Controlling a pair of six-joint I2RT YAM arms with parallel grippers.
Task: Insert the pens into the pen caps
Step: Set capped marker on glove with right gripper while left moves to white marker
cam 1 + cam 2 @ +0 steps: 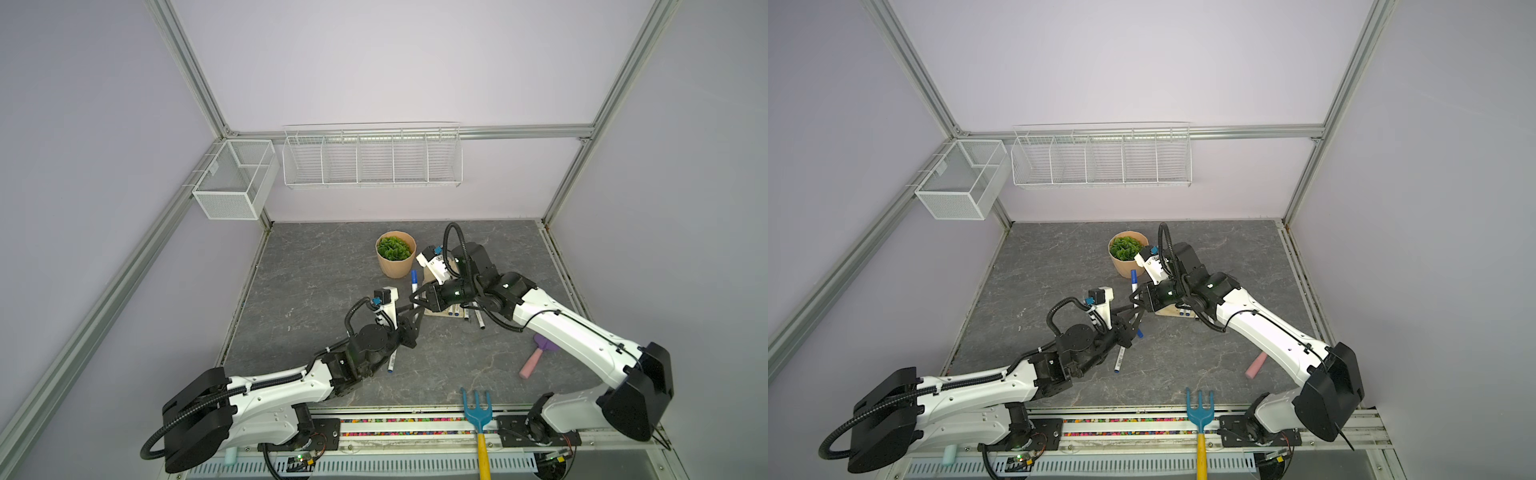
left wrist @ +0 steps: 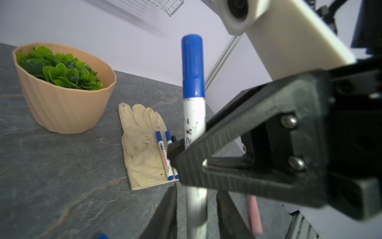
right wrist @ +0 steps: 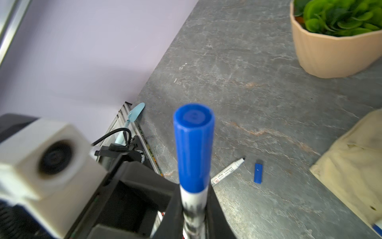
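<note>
A white pen (image 1: 414, 289) with a blue pen cap (image 1: 414, 276) on its top end stands upright between my two grippers in both top views (image 1: 1134, 286). My right gripper (image 3: 194, 196) is shut on the barrel just below the cap (image 3: 193, 144). Lower on the same barrel (image 2: 194, 115), my left gripper (image 2: 196, 198) is open, with a gap on each side. An uncapped pen (image 3: 227, 170) and a loose blue cap (image 3: 258, 170) lie on the table by the left arm. Capped pens (image 2: 164, 155) rest on a cream glove (image 2: 140, 144).
A tan pot of green leaves (image 1: 395, 253) stands just behind the grippers. A pink-handled trowel (image 1: 536, 359) lies under the right arm. A blue garden fork with a yellow handle (image 1: 478, 411) sits at the front edge. Wire baskets (image 1: 372, 158) hang on the back wall.
</note>
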